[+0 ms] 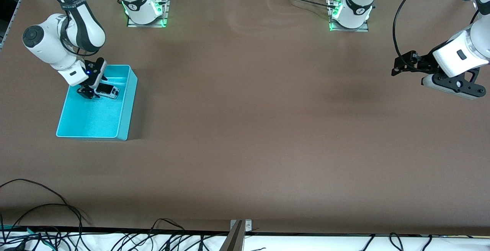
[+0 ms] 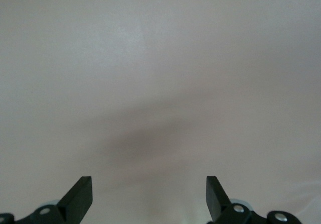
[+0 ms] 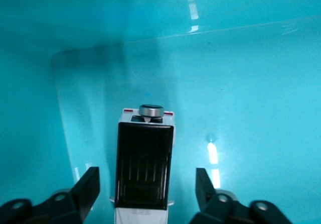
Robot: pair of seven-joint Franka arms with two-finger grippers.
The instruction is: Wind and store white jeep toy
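White jeep toy's [image 3: 144,158] front end cut off by the right wrist view's edge.

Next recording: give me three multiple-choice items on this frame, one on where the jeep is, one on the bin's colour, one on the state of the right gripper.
1. Where is the white jeep toy?
A. on the bare table mat
B. inside the bin
C. in the left gripper

2. What colour is the bin?
A. turquoise
B. red
C. grey

3. What is the state of the right gripper?
A. shut on the jeep
B. open, fingers on either side of the jeep with gaps
C. out of view

Answers:
1. B: the front view shows the jeep on the bin's floor, at the end nearer the robots' bases.
2. A: walls and floor are turquoise in the front and right wrist views.
3. B: the right wrist view shows bin floor between each finger and the jeep's body.

The left arm waits over bare table, gripper open.
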